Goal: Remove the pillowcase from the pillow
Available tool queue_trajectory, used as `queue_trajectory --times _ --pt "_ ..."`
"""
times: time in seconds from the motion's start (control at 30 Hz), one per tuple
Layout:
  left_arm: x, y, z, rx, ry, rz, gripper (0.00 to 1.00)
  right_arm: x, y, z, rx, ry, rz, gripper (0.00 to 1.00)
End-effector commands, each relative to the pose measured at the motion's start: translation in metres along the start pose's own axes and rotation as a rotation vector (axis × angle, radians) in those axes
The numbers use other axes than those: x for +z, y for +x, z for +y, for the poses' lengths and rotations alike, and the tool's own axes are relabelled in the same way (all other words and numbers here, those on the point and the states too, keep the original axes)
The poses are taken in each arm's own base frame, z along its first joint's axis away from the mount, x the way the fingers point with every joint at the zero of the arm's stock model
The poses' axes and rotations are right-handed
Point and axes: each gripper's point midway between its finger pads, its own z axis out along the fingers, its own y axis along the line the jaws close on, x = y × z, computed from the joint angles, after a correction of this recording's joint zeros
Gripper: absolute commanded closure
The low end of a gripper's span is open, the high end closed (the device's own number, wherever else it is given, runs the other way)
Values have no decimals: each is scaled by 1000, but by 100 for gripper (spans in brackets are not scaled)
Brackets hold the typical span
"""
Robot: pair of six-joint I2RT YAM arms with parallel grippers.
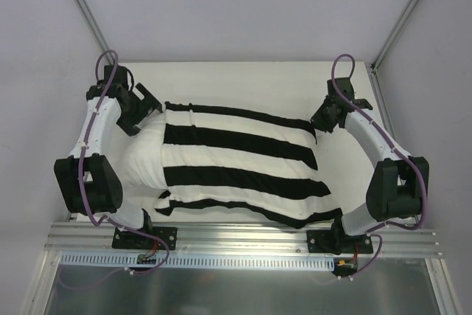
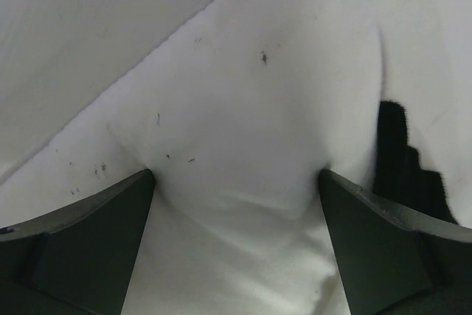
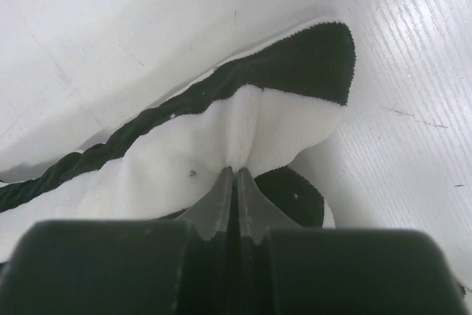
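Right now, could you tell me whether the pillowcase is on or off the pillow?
Mostly on: the pillowcase covers the pillow except its bare white left end. The right pincer pinches a pillowcase corner.

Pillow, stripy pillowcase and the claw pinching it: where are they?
pillow (image 1: pixel 139 161): top view, bare white end sticking out.
pillowcase (image 1: pixel 243 161): top view, middle white stripe.
right gripper (image 3: pixel 236 175): right wrist view, shut fingertips pinching the cloth corner.

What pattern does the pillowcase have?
Broad black and white stripes. The pillowcase shows best in the top external view.
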Motion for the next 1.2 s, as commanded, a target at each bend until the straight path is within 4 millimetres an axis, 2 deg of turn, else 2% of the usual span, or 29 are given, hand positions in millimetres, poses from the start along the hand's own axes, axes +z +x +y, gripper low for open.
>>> queue_trajectory --times 0.0,0.03,0.07,0.1,0.13,0.17,0.3,0.33,0.4,0.43,0.47,0.5,0.53,0.63,0.67,0.7,0.73,0.77,0.8,0.83,0.87,0.9,0.97,1.03,1.17 --pt "21 42 22 -66 -60 90 4 -15 -15 8 -6 -19 -58 99" --pt "25 46 22 -64 -51 103 11 -16 -16 8 -8 -14 -60 99" --pt "26 48 21 -62 -41 112 24 -16 -16 7 -8 -9 -61 99" --pt "27 49 17 -52 -26 120 65 -18 -21 9 -8 -6 -76 99" --pt "26 48 15 -47 -16 120 88 -20 -24 9 -5 -4 -84 99" --pt "23 44 9 -28 4 111 100 -23 -29 12 -2 -13 -98 99" --pt "-3 20 -6 9 62 8 100 -37 -53 12 14 -6 -138 99" --pt "-16 10 -7 0 88 -33 100 -52 -70 10 36 -13 -175 99" --pt "-34 -4 -9 0 136 -78 100 -71 -87 8 61 -37 -220 99" --pt "-43 -10 -10 8 164 -91 100 -83 -100 -1 90 -40 -254 99" --pt "-52 -16 -11 2 212 -89 100 -103 -106 1 100 -78 -289 99" --pt "-60 -18 -10 12 239 -96 100 -116 -117 -14 141 -72 -314 99" --pt "-64 -19 -5 -12 268 -86 100 -141 -121 -17 158 -109 -359 99" --pt "-76 -15 4 -55 301 -98 100 -179 -126 -37 204 -126 -459 99" --pt "-75 -11 10 -76 295 -94 100 -195 -122 -45 213 -128 -501 99" --pt "-76 -9 12 -80 293 -103 100 -200 -118 -54 226 -112 -513 99" --pt "-78 -5 15 -84 290 -110 100 -203 -117 -65 243 -90 -529 99" --pt "-78 -4 17 -94 286 -114 100 -196 -109 -81 257 -37 -528 99" --pt "-79 -5 21 -108 273 -127 100 -201 -104 -94 279 -10 -554 99" --pt "-80 -5 24 -116 270 -139 100 -196 -99 -106 301 17 -555 99" --pt "-82 -6 27 -128 268 -150 100 -178 -85 -122 327 60 -513 99" --pt "-86 -11 32 -149 267 -170 100 -176 -82 -137 370 87 -520 99" --pt "-90 -14 35 -162 276 -180 100 -159 -67 -154 415 113 -470 99" --pt "-95 -17 39 -183 286 -196 100 -158 -67 -169 460 147 -481 99" --pt "-102 -20 44 -242 283 -226 100 -169 -72 -178 500 166 -532 99"
